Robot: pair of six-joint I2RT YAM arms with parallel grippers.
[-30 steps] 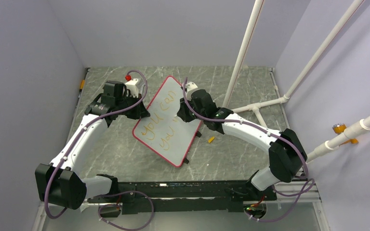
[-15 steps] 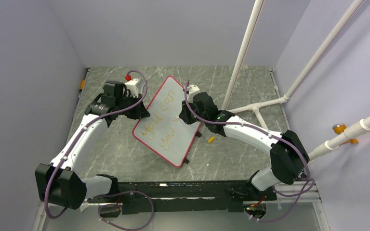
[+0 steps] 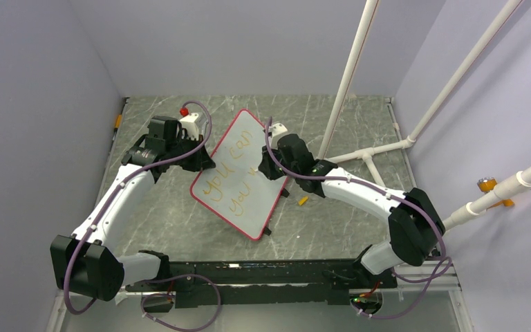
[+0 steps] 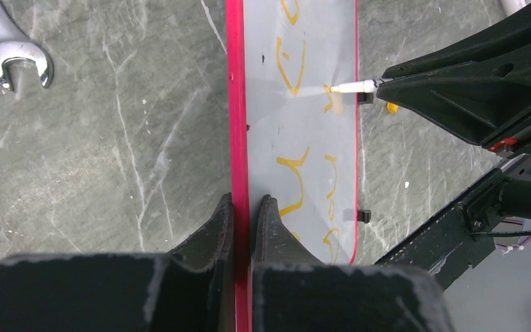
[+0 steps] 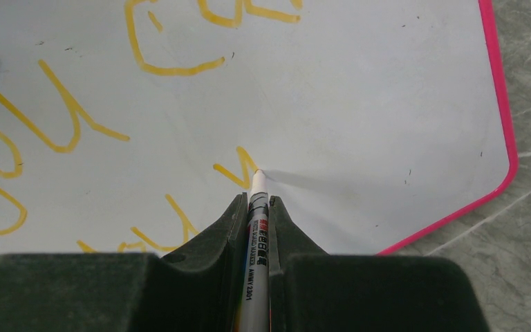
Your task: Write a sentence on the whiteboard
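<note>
The whiteboard (image 3: pixel 249 204), white with a red-pink frame, lies tilted on the marbled table. My left gripper (image 3: pixel 204 160) is shut on its left frame edge, one finger on each side of the red rim (image 4: pixel 243 200). My right gripper (image 3: pixel 264 166) is shut on a white marker (image 5: pixel 257 207), whose tip touches the board at the end of a fresh orange stroke. The sentence (image 3: pixel 229 169) runs in two orange lines; the upper one reads "you can" and the lower one starts with "you". The marker (image 4: pixel 351 87) also shows in the left wrist view, touching the whiteboard (image 4: pixel 311 138).
An orange cap (image 3: pixel 303 201) lies on the table right of the board. A steel wrench (image 4: pixel 10 59) lies left of the board. White pipes (image 3: pixel 349 76) rise at the back right, with a pipe foot (image 3: pixel 373 155) on the table. A black clip (image 4: pixel 363 215) sits on the board's edge.
My right gripper has shifted slightly down over the board with the marker, and a short new orange stroke has appeared after the second "you". The left arm and board have not moved.
</note>
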